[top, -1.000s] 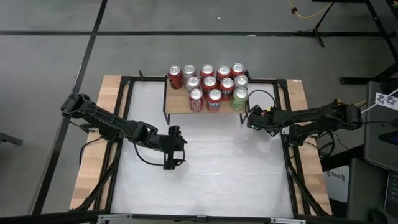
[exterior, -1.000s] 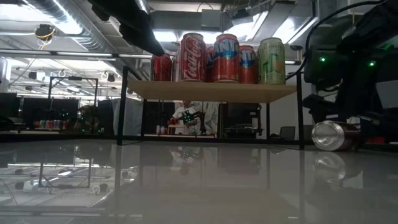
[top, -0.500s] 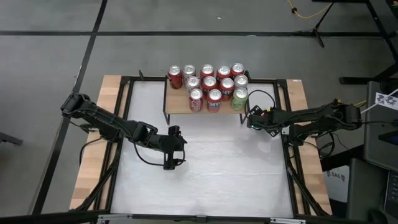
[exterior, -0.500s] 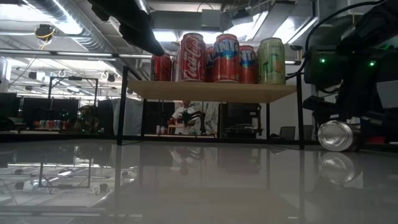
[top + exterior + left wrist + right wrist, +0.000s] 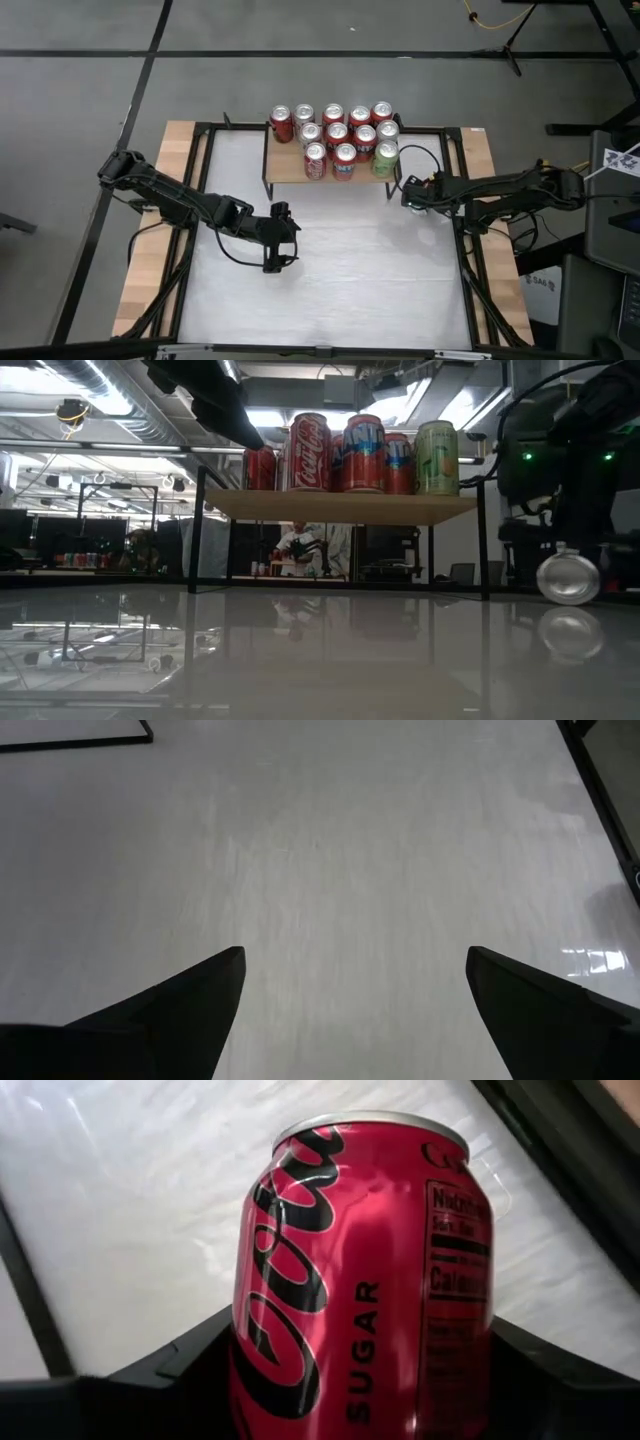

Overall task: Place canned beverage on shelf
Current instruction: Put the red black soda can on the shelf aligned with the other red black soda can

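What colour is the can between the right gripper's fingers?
Red can with black lettering, clearest in the right wrist view.

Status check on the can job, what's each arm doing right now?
Right gripper shut on the red can, lying sideways just off the table, right of the shelf. Left gripper open, idle mid-table. Shelf front row nearly full.

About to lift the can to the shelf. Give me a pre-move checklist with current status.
1. Right gripper shut on the can: ok.
2. Can off the table: cannot tell; the low view shows it lying on its side, low.
3. Free spot on the shelf: ok, bare plank at its front left.
4. Shelf cans upright: ok.
5. Left gripper open and away at mid-table: ok.
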Robot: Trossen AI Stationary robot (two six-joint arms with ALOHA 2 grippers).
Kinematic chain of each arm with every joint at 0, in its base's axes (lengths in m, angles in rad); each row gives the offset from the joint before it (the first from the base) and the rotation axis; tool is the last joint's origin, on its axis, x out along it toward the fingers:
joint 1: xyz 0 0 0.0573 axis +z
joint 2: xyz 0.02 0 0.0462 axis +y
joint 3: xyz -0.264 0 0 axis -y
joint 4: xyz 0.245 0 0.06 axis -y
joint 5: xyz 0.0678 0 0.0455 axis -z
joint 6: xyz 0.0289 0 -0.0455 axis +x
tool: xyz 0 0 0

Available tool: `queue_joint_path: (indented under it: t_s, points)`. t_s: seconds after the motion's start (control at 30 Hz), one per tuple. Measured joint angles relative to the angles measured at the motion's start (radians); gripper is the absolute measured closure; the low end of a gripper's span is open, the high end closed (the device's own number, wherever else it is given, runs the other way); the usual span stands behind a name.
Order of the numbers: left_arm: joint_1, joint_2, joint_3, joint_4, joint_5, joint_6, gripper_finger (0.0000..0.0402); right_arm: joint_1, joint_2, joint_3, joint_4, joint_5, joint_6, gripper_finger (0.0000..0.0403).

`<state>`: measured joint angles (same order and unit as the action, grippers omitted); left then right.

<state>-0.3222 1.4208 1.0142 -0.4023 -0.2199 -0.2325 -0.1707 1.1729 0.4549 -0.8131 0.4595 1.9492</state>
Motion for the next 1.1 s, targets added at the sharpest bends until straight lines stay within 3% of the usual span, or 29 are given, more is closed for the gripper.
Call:
queue_joint_path:
  t_s: [0.3,0.73,1.1]
  points:
    - [0.0,0.0,0.0,0.0,0.0,-0.002,0.0031,0.0,-0.098,-0.001,-0.009,-0.05,-0.197,0.0112]
    - [0.0,0.0,0.0,0.0,0.0,-0.003,0.0031,0.0,-0.188,0.0,-0.006,-0.329,-0.44,0.0112]
    - [0.0,0.0,0.0,0.001,0.0,-0.004,0.0031,0.0,-0.299,0.001,-0.007,-0.326,-0.465,0.0112]
